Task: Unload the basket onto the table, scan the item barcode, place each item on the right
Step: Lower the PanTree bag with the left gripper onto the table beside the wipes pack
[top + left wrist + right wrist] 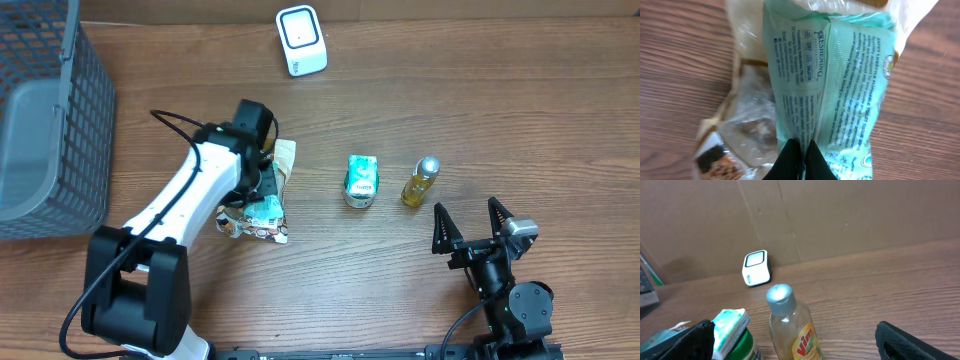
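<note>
My left gripper [801, 159] is shut on the raised centre seam of a teal tissue packet [840, 75] that has small print on it. No barcode shows on the side facing the left wrist camera. The packet lies over a clear and beige snack bag [747, 125]. From overhead, the left gripper [262, 186] reaches down onto this pile of packets [262, 215] left of centre. The white scanner [301, 40] stands at the far edge of the table. My right gripper [465, 210] is open near the front right, holding nothing.
A green can [360, 192] with a teal packet [361, 172] on top stands mid-table, with a yellow Vim bottle [421, 181] beside it, just ahead of the right gripper. A grey mesh basket [45, 120] fills the far left. A cardboard wall [840, 215] backs the table.
</note>
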